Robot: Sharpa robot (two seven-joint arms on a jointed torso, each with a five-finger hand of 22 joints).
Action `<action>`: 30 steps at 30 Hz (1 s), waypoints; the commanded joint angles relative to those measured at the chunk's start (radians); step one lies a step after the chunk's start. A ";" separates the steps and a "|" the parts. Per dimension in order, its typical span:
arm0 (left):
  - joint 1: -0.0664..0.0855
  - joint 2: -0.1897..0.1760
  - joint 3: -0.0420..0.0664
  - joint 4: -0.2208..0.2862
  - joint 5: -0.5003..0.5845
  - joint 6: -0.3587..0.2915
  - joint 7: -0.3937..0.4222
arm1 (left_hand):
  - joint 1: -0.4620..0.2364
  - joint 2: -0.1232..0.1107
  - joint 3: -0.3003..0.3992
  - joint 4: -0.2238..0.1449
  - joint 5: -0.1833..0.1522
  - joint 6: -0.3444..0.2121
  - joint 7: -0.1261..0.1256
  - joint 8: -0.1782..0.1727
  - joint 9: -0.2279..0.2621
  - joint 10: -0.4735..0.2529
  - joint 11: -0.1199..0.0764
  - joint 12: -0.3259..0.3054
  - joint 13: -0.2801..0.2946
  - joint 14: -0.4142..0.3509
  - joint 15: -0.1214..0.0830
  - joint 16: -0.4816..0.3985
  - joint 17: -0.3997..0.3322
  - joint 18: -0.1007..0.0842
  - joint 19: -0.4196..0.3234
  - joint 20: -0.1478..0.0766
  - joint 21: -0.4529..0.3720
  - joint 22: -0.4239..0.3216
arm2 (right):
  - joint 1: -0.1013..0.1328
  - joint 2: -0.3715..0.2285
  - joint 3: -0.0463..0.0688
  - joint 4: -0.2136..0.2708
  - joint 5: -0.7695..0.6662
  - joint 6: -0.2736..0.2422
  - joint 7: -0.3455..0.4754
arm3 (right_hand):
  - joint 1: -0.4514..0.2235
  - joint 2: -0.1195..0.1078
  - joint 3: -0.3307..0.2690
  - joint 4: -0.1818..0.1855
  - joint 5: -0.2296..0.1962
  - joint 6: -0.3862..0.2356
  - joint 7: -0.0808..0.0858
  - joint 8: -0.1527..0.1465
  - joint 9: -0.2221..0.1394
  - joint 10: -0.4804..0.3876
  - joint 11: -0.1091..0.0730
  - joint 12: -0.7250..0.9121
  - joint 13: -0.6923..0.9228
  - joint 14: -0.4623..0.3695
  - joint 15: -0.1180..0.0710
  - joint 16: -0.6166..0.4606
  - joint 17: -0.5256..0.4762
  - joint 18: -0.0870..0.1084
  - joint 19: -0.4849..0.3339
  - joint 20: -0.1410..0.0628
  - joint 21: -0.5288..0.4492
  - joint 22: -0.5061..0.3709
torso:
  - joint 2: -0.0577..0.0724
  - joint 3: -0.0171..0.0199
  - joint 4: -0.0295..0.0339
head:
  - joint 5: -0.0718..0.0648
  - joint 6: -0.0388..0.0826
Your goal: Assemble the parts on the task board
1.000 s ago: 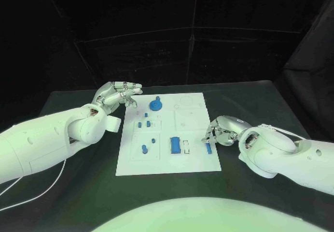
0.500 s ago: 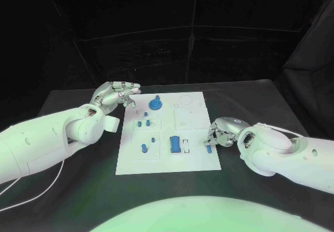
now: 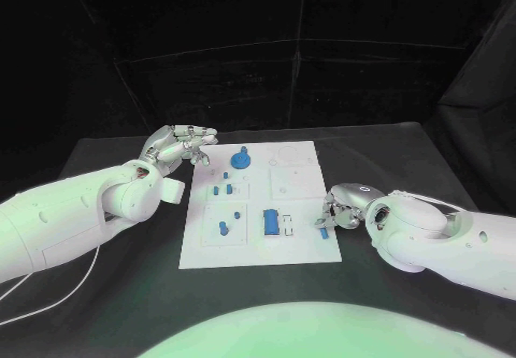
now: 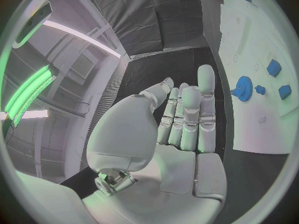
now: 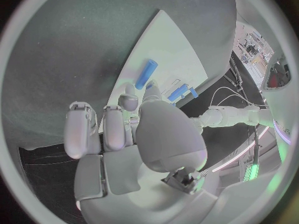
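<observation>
**White arms, silver hands**

Both arms are smooth, glossy white shells, bulging into rounded housings near the wrists. The left hand point(image 3: 177, 144) and right hand point(image 3: 342, 211) are silver metal with segmented fingers and pale pads. A thin white cable trails below the left arm point(image 3: 75, 216); another loops over the right arm point(image 3: 452, 242).

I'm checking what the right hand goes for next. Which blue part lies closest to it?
The slim blue bar at the task board's right edge, directly beside the right hand's fingertips. The other blue parts sit further in on the board.
</observation>
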 commanded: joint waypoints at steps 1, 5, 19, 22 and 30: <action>0.001 0.000 0.001 0.002 0.003 0.011 0.005 | 0.002 0.004 -0.006 0.000 0.004 -0.008 0.000 0.005 -0.001 -0.007 0.001 0.005 0.001 -0.007 -0.003 -0.006 -0.001 0.014 0.001 0.003 -0.002 -0.001 | -0.004 0.004 -0.003 -0.001 -0.008 0.052 -0.018 | -0.001 -0.005 -0.005 -0.004 -0.002 0.010 0.000 -0.001 0.000 0.008 -0.004 0.006 0.001 0.047 -0.003 0.005 0.000 0.004 0.008 0.000 0.006 0.090 | -0.001 -0.0002 -0.0001 | -0.002 0.000; 0.001 -0.001 0.001 0.002 0.003 0.012 0.004 | 0.002 0.004 -0.006 0.000 0.004 -0.008 0.000 0.005 -0.001 -0.007 0.001 0.005 0.001 -0.007 -0.003 -0.006 -0.001 0.014 0.001 0.003 -0.002 -0.001 | -0.005 0.007 -0.003 -0.003 -0.008 0.058 -0.022 | 0.011 -0.007 -0.003 -0.009 0.002 0.013 -0.001 0.000 0.001 0.006 -0.005 0.005 0.000 0.046 -0.004 0.004 -0.001 0.004 0.008 -0.001 0.005 0.089 | 0.000 0.0000 0.0004 | -0.001 -0.001; 0.001 -0.004 0.001 0.004 0.003 0.014 0.002 | 0.001 0.004 -0.008 0.001 0.004 -0.009 0.000 0.006 -0.001 -0.009 0.002 0.007 0.001 -0.007 -0.002 -0.006 -0.002 0.014 0.001 0.003 -0.003 -0.002 | -0.011 0.017 -0.004 0.012 -0.024 0.104 -0.041 | 0.034 -0.031 -0.008 -0.018 -0.004 0.021 -0.003 0.002 0.006 0.003 -0.007 0.002 -0.003 0.046 -0.006 0.002 -0.002 0.004 0.007 -0.003 0.003 0.088 | 0.000 -0.0001 -0.0005 | -0.001 -0.004; 0.001 -0.004 0.001 0.004 0.003 0.014 0.002 | 0.001 0.004 -0.008 0.001 0.004 -0.009 0.000 0.006 -0.001 -0.009 0.002 0.007 0.001 -0.007 -0.002 -0.006 -0.002 0.014 0.001 0.003 -0.003 -0.002 | -0.013 0.019 -0.004 0.015 -0.033 0.115 -0.044 | 0.084 -0.025 0.008 -0.047 0.033 0.024 -0.004 0.002 0.008 0.001 -0.009 0.000 -0.004 0.046 -0.009 0.002 -0.001 0.004 0.007 -0.006 0.002 0.088 | -0.001 -0.0005 0.0000 | -0.001 -0.006; 0.000 -0.004 0.001 0.004 0.003 0.014 0.002 | 0.001 0.004 -0.008 0.001 0.004 -0.009 0.000 0.006 -0.001 -0.009 0.002 0.007 0.001 -0.007 -0.002 -0.006 -0.002 0.014 0.001 0.003 -0.003 -0.002 | -0.014 0.033 -0.004 0.013 -0.061 0.134 -0.052 | 0.180 -0.006 0.041 -0.111 0.017 0.028 -0.006 -0.005 0.008 -0.003 -0.012 -0.011 -0.011 0.047 -0.012 0.004 0.006 0.003 0.011 -0.009 0.005 0.093 | -0.001 -0.0005 0.0006 | -0.002 -0.005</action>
